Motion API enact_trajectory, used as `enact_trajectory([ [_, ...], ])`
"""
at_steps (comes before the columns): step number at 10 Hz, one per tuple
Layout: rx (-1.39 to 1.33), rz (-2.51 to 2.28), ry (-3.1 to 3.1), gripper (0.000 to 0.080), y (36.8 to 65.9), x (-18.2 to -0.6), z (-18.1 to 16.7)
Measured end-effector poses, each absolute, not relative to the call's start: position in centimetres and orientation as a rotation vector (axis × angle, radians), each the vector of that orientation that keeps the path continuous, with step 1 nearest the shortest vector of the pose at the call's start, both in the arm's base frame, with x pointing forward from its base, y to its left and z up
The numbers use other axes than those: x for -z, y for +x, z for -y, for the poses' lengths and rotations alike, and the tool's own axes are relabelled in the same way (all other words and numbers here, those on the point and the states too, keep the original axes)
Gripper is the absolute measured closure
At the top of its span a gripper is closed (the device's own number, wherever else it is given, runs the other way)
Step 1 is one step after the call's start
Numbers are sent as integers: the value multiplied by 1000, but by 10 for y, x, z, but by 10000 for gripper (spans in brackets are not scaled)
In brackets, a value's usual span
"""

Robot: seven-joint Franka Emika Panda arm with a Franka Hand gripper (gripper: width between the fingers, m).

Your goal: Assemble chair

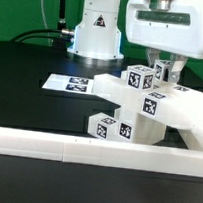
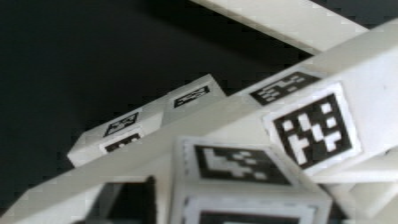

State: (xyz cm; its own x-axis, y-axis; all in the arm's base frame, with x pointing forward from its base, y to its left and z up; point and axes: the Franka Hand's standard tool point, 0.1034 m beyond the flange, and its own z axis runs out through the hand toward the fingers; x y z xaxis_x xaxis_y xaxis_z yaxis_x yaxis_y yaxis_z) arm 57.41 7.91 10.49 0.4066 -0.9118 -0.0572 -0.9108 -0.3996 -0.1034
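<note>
tabletop (image 1: 29,103): we see a black, matte surface | marker board (image 1: 73,84): thin white sheet with printed tags, lying flat on the tabletop near the exterior view's middle | border rail (image 1: 45,142): long low white bar across the front edge | backdrop (image 1: 23,7): green, with dark cables (image 1: 53,14) hanging down

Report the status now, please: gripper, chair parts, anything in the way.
Gripper down at top of the chunky white plastic chair assembly; partly open. Flat white marker board lies beside, apart. Long white border rail in front.
</note>
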Motion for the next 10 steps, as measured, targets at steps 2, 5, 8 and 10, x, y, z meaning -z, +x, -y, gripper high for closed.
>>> enact_trajectory([
  [2,-10,-1613,-2562,180,575,-107,-82],
  [5,13,-1285,-2742,152,577,-109,-83],
  [8,26,-877,-2922,150,576,-108,-83],
  [10,29,-487,-3049,150,578,-108,-82],
])
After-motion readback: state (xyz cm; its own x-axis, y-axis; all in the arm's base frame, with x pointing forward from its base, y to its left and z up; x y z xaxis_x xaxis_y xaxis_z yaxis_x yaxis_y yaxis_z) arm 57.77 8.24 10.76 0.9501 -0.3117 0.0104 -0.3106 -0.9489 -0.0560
